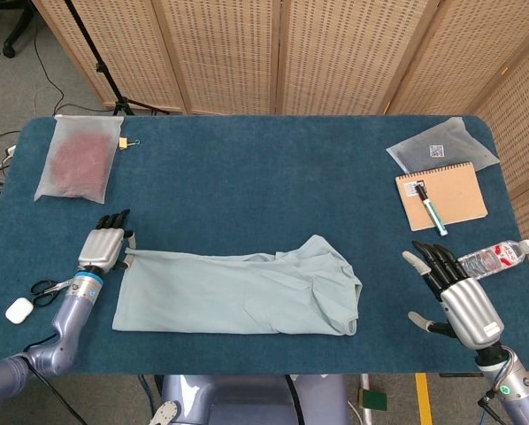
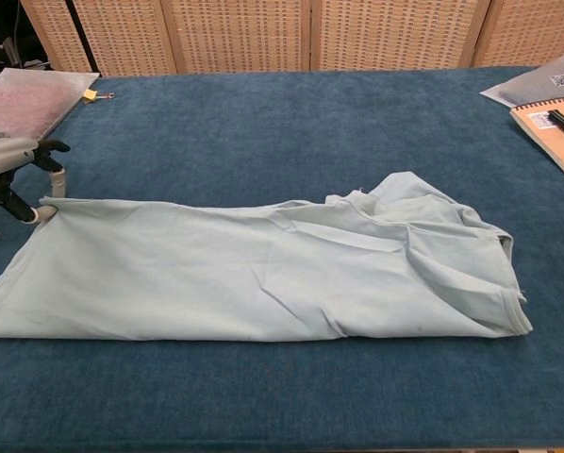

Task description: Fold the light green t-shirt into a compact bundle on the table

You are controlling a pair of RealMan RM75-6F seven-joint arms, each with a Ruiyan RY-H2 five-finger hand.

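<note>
The light green t-shirt (image 1: pixel 238 292) (image 2: pixel 263 274) lies folded into a long flat band across the near middle of the blue table (image 1: pixel 264 177), its collar and sleeve bunched at the right end. My left hand (image 1: pixel 105 246) (image 2: pixel 13 165) sits at the band's far left corner. Its thumb and a finger pinch that corner, which is drawn out to a point toward the hand. My right hand (image 1: pixel 450 297) hovers over the table's near right with fingers spread and nothing in it, well clear of the shirt. The chest view does not show it.
A clear bag (image 1: pixel 77 158) with red contents and a binder clip (image 1: pixel 123 142) lie far left. Scissors (image 1: pixel 43 287) and a white case (image 1: pixel 19 310) sit by my left wrist. On the right are a grey pouch (image 1: pixel 441 146), a notebook (image 1: pixel 441 195) with a pen (image 1: pixel 430 208), and a bottle (image 1: pixel 494 258).
</note>
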